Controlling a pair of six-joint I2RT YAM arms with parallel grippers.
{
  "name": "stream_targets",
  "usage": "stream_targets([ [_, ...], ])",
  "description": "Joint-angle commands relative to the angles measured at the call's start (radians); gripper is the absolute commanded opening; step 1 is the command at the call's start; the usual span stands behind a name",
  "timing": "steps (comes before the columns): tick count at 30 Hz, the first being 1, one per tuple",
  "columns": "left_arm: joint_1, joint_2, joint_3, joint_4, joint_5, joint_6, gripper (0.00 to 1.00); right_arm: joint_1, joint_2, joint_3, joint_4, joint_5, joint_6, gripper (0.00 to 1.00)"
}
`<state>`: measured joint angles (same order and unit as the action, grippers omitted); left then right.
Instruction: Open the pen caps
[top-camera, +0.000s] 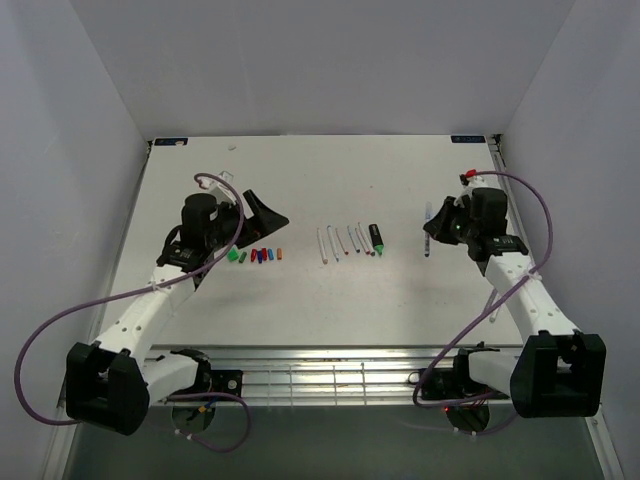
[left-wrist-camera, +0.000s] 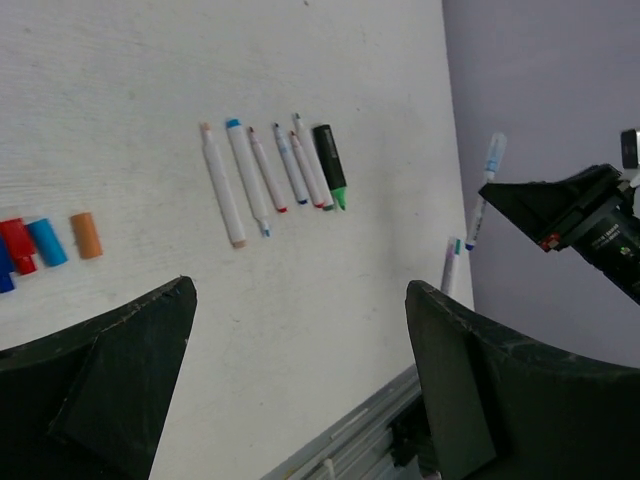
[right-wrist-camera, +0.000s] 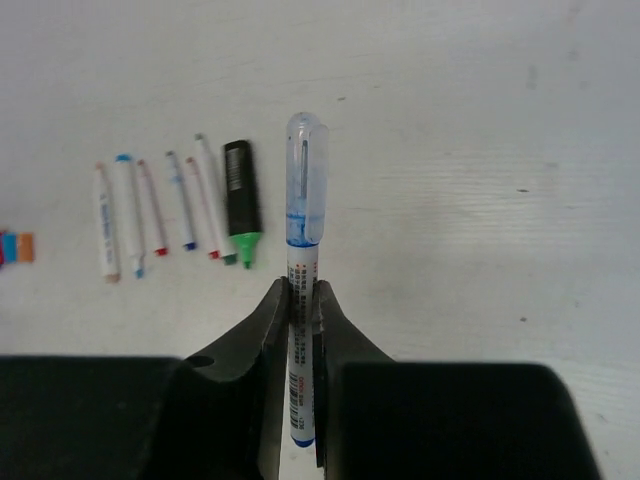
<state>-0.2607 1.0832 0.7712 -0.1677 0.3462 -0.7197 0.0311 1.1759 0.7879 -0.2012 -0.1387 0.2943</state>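
Right wrist view: the right pincer (right-wrist-camera: 302, 300) is clamped on a thin white plastic stick pen (right-wrist-camera: 301, 268). Its clear blue-tinted plastic cap (right-wrist-camera: 306, 180) pokes out past the fingertips, over the white table (right-wrist-camera: 480, 120). The left pincer (left-wrist-camera: 300, 290) is wide open and holding nothing. The cap looks light, slick and snug, so I'd pinch it mid-length and pull straight off.

On the worktop (top-camera: 330, 180), a row of pens (top-camera: 340, 242) lies side by side near the middle, with the marker (top-camera: 375, 238) at the row's right end. A row of caps (top-camera: 258, 255) lies well apart to their left, just nearer the arm bases than the left arm's fingers (top-camera: 270, 212). Right of the pens, one capped pen (right-wrist-camera: 303, 270) is pinched between the right arm's fingers (right-wrist-camera: 262, 330).
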Motion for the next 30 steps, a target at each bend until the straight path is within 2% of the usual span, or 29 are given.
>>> stream_targets([
  [1, -0.031, 0.096, 0.020, 0.143, 0.212, -0.078, 0.96, 0.082, -0.024, 0.045, 0.002, -0.267, -0.052, 0.08],
  [3, -0.061, 0.135, 0.016, 0.257, 0.246, -0.119, 0.96, 0.111, -0.025, 0.040, 0.046, -0.431, -0.058, 0.08],
  [6, -0.147, 0.210, 0.033, 0.338, 0.240, -0.188, 0.96, 0.209, -0.025, 0.022, 0.097, -0.519, -0.064, 0.08],
  [8, -0.227, 0.260, 0.060, 0.341, 0.180, -0.188, 0.96, 0.291, -0.016, 0.017, 0.124, -0.538, -0.050, 0.08],
  [11, -0.296, 0.293, 0.089, 0.352, 0.094, -0.187, 0.93, 0.372, -0.001, 0.014, 0.178, -0.538, -0.018, 0.08],
  [13, -0.314, 0.308, 0.088, 0.362, 0.067, -0.195, 0.84, 0.418, 0.002, 0.017, 0.200, -0.532, 0.015, 0.08],
  [19, -0.354, 0.281, 0.074, 0.372, -0.052, -0.201, 0.73, 0.509, 0.053, 0.040, 0.220, -0.483, 0.048, 0.08],
  [22, -0.357, 0.284, 0.074, 0.370, -0.056, -0.199, 0.72, 0.547, 0.070, 0.034, 0.256, -0.463, 0.065, 0.08],
  [30, -0.364, 0.287, 0.056, 0.379, -0.050, -0.207, 0.61, 0.583, 0.105, 0.034, 0.312, -0.404, 0.115, 0.08],
])
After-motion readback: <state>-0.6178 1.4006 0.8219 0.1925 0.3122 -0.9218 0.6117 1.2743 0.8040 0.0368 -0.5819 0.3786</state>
